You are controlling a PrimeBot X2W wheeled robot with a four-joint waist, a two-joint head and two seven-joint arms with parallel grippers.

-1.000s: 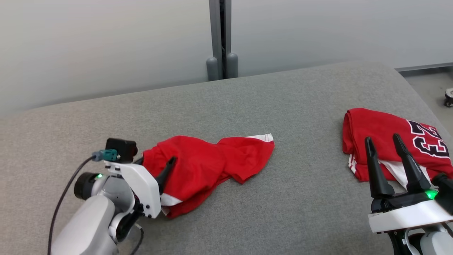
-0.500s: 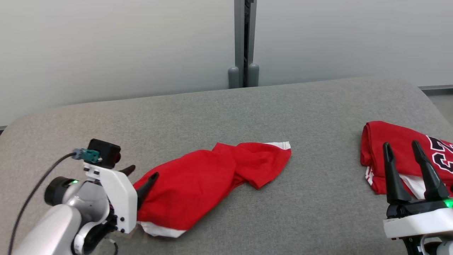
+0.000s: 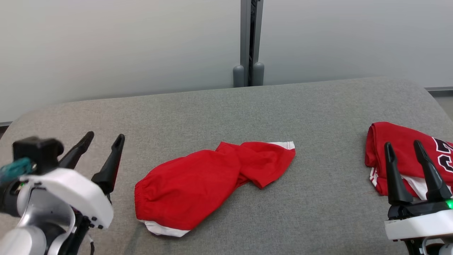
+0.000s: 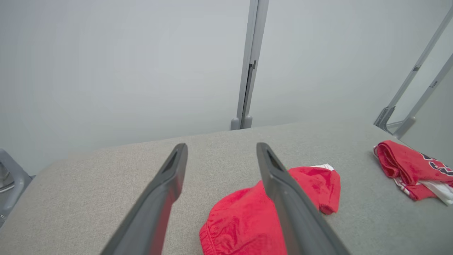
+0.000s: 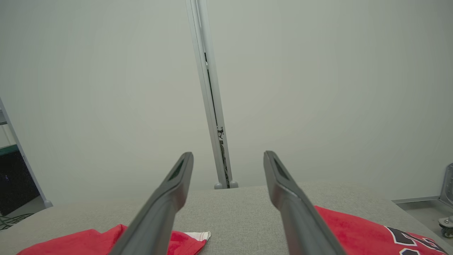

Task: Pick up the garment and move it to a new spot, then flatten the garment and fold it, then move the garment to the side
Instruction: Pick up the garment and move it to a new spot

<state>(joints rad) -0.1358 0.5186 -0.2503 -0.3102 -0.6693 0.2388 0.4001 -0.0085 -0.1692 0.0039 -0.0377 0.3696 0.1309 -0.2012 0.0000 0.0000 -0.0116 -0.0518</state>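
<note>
Now garment (image 3: 198, 184), jersey (image 3: 400, 156), left gripper (image 3: 105, 135), right gripper (image 3: 402, 143) make two pairs.

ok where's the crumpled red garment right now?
Head view: the crumpled red garment lies loose at the middle of the grey table, just right of the open left gripper and well left of the folded jersey.

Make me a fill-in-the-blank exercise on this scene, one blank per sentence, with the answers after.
1. The left gripper has its jaws ____ and holds nothing.
2. The crumpled garment on the grey surface is ____ with white trim.
3. The folded jersey lies on the robot's ____ side, by the right gripper.
Missing words: open; red; right.
</note>
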